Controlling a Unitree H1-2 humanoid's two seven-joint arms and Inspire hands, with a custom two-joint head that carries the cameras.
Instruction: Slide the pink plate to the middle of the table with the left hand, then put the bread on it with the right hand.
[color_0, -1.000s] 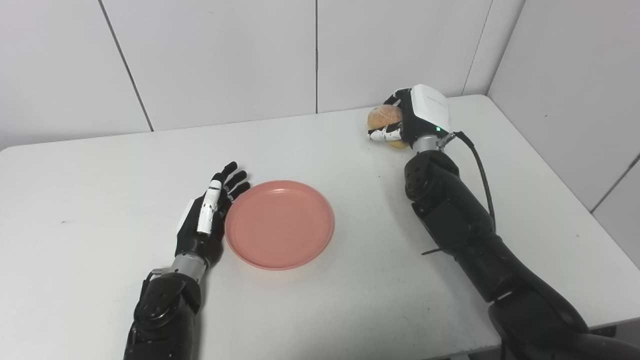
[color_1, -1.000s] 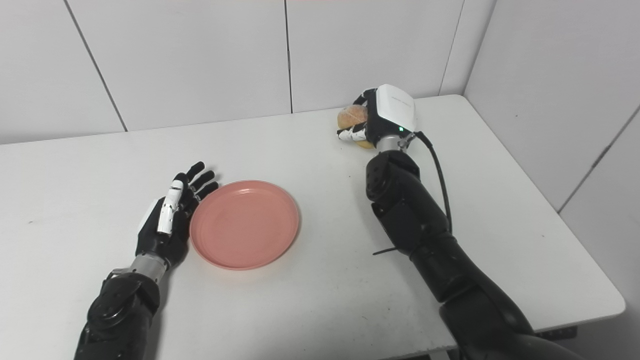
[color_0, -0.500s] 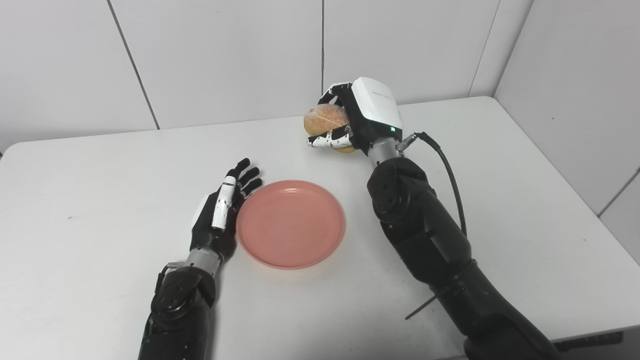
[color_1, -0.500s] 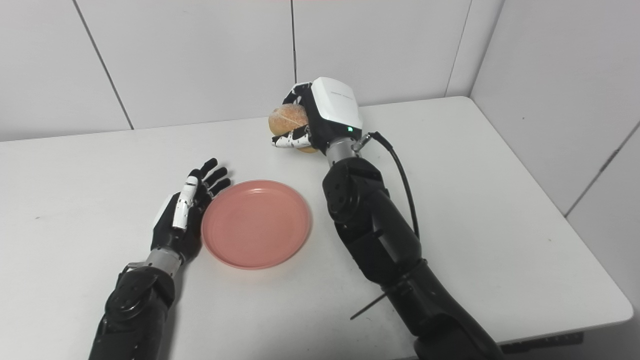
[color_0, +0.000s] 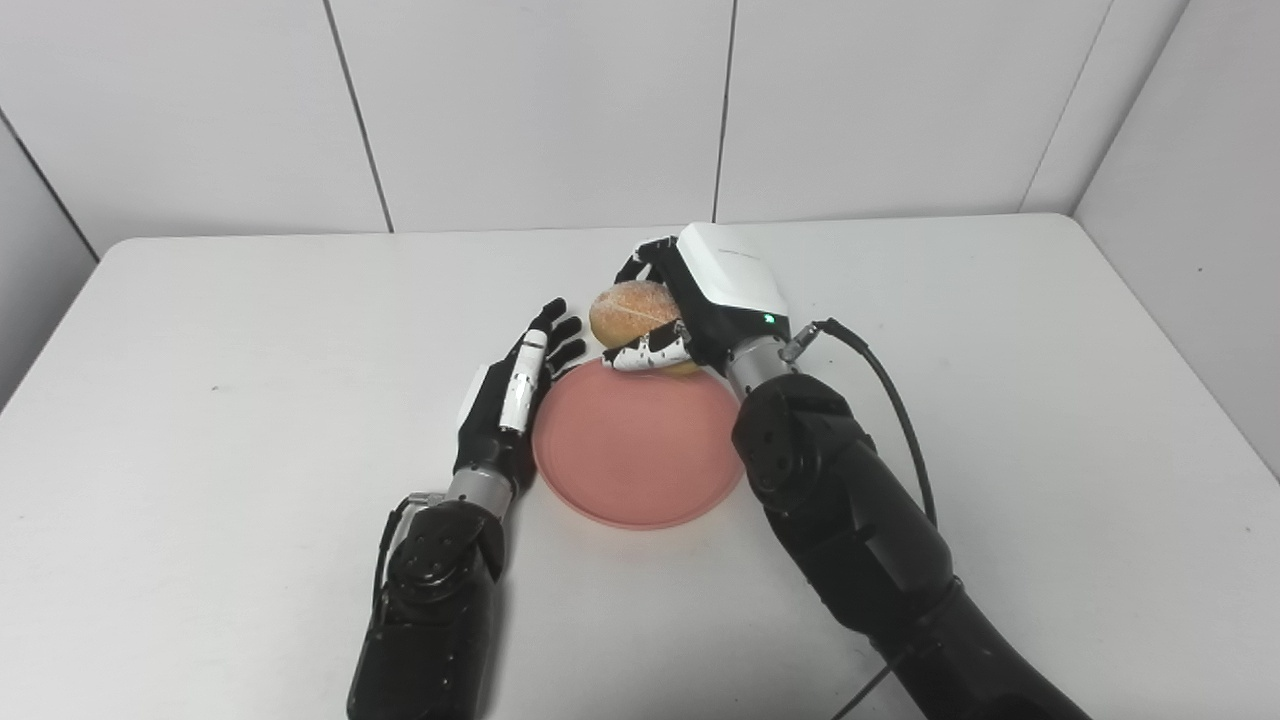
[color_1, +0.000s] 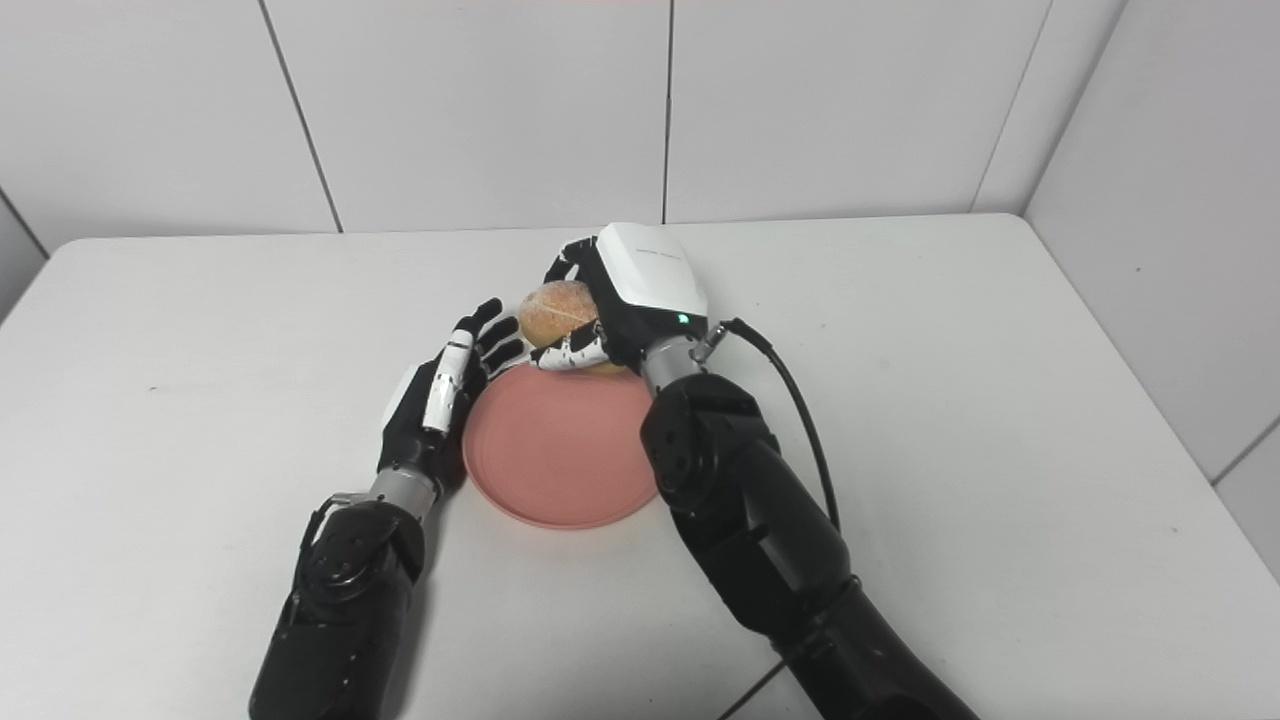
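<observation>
The pink plate (color_0: 630, 455) lies flat near the middle of the white table (color_0: 200, 400). My left hand (color_0: 510, 400) rests open against the plate's left rim, fingers stretched out and pointing away from me. A round golden bread roll (color_0: 630, 305) is held in my right hand (color_0: 700, 300), which is shut on it from the right side. The roll hangs over the plate's far edge, close to the left hand's fingertips. My right forearm covers the plate's right rim.
A black cable (color_0: 890, 390) loops from the right wrist along the forearm. White wall panels close off the back and the right side. The table's right edge (color_1: 1150, 400) runs near the side wall.
The right hand has carried the bread from the far right of the table leftward and down to the plate's far edge. The camera has shifted too. The left hand stays at the plate's rim.
</observation>
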